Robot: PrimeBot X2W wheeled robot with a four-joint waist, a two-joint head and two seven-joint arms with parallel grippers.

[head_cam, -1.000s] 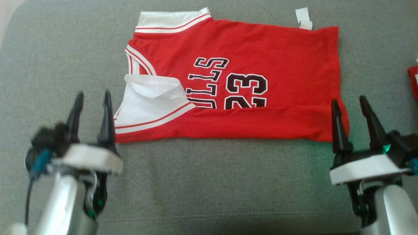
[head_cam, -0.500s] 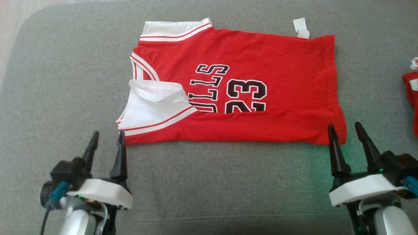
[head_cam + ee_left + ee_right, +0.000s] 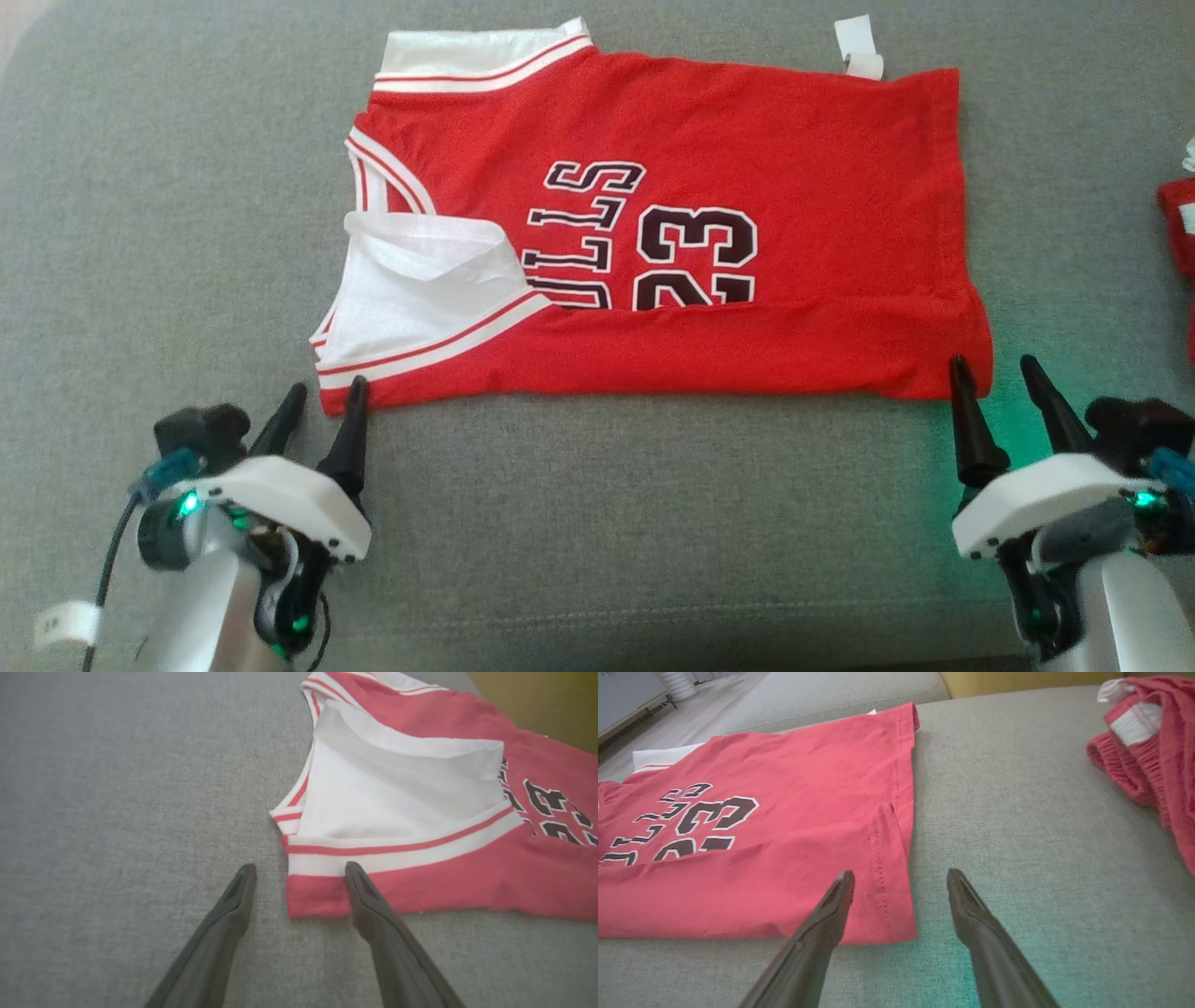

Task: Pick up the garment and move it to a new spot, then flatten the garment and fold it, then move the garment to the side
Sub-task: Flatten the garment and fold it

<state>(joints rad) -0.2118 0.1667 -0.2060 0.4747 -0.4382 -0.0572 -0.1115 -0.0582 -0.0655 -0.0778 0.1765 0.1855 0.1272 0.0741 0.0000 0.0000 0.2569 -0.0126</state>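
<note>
The garment (image 3: 747, 159) is a red jersey with white trim and a black "23". It lies flat on the grey cushion (image 3: 607, 523), its near edge folded over. My left gripper (image 3: 325, 393) is open at the jersey's near left corner (image 3: 310, 900); in the left wrist view (image 3: 299, 870) one finger overlaps the red hem and the other is over bare cushion. My right gripper (image 3: 993, 366) is open at the near right corner (image 3: 896, 924); in the right wrist view (image 3: 901, 877) its fingers straddle that corner. Nothing is held.
A second red and white garment (image 3: 1153, 756) lies bunched at the cushion's right edge (image 3: 1178, 224). A white tag (image 3: 861, 49) sticks out past the jersey's far edge. Bare floor (image 3: 682, 714) shows beyond the cushion.
Both grippers have drawn back toward me, from beside the jersey's ends down to its near corners. The head camera has shifted a little. The jersey lies as before.
</note>
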